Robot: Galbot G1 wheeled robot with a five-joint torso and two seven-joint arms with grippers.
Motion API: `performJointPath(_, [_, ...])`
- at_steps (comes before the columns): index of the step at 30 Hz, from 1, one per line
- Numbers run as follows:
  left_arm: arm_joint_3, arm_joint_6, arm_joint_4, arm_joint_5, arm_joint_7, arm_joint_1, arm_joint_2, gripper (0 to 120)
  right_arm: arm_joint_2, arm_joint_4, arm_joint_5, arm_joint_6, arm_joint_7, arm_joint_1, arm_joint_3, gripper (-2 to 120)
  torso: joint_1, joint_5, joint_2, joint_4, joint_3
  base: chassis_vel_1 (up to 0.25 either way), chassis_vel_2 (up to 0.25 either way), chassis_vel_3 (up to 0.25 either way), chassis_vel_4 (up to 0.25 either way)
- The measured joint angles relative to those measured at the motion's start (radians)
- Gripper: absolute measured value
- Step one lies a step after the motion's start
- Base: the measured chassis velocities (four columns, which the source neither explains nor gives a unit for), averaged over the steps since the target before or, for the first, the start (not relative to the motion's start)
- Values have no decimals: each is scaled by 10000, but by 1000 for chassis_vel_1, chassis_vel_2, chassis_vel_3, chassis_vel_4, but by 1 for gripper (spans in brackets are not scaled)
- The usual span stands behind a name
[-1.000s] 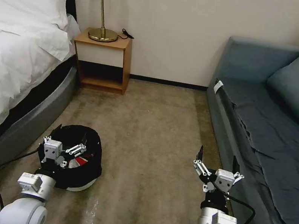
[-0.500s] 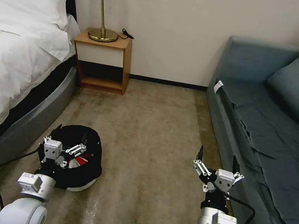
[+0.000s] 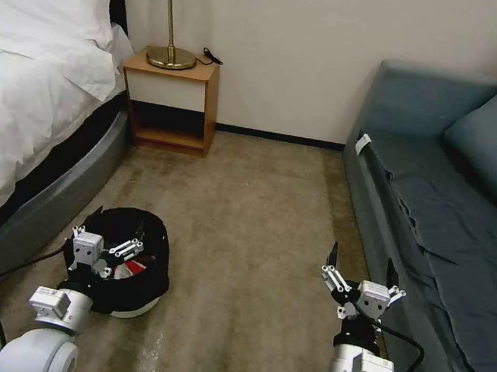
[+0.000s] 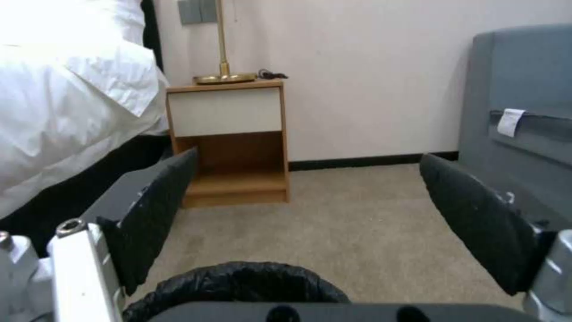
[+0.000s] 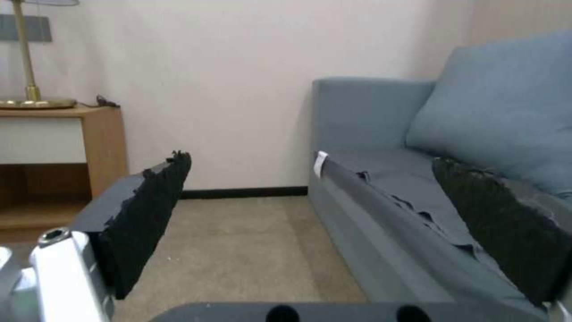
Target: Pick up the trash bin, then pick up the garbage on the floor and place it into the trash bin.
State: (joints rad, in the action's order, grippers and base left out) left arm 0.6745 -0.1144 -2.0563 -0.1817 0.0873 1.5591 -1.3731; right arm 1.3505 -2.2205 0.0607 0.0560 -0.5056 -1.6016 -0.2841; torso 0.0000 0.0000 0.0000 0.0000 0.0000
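The trash bin (image 3: pixel 150 258), round and black with a bag liner and a whitish base, stands on the carpet at the lower left, close to the bed. Inside it lies a piece of garbage, a red and white packet (image 3: pixel 133 269). My left gripper (image 3: pixel 118 224) hovers over the bin's near rim, open, with nothing between its fingers. The left wrist view shows the same wide-spread gripper (image 4: pixel 307 161) above the liner's black rim (image 4: pixel 238 279). My right gripper (image 3: pixel 362 259) hangs open and empty beside the sofa front, and its spread fingers (image 5: pixel 149 210) appear in the right wrist view.
A bed (image 3: pixel 18 84) with white linen runs along the left. A wooden nightstand (image 3: pixel 170 103) with a brass lamp (image 3: pixel 174 21) stands at the far wall. A blue-grey sofa (image 3: pixel 460 209) lines the right. Bare carpet (image 3: pixel 250 212) lies between them.
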Motion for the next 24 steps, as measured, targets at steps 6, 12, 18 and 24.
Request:
performJointPath(6, [0, 0, 0, 0, 0, 0, 0, 100, 0, 0, 0, 0, 0, 0, 0, 100, 0, 0, 0, 0, 1, 0, 0, 0, 0])
performJointPath(12, [0, 1, 0, 0, 0, -1, 0, 100, 0, 0, 0, 0, 0, 0, 0, 100, 0, 0, 0, 0, 0, 0, 0, 0, 0])
performJointPath(18, [0, 1, 1, 0, 0, 0, 0, 100, 0, 0, 0, 0, 0, 0, 0, 100, 0, 0, 0, 0, 0, 0, 0, 0, 0])
performJointPath(24, [0, 1, 0, 0, 0, 0, 0, 100, 0, 0, -1, 0, 0, 0, 0, 100, 0, 0, 0, 0, 0, 0, 0, 0, 0])
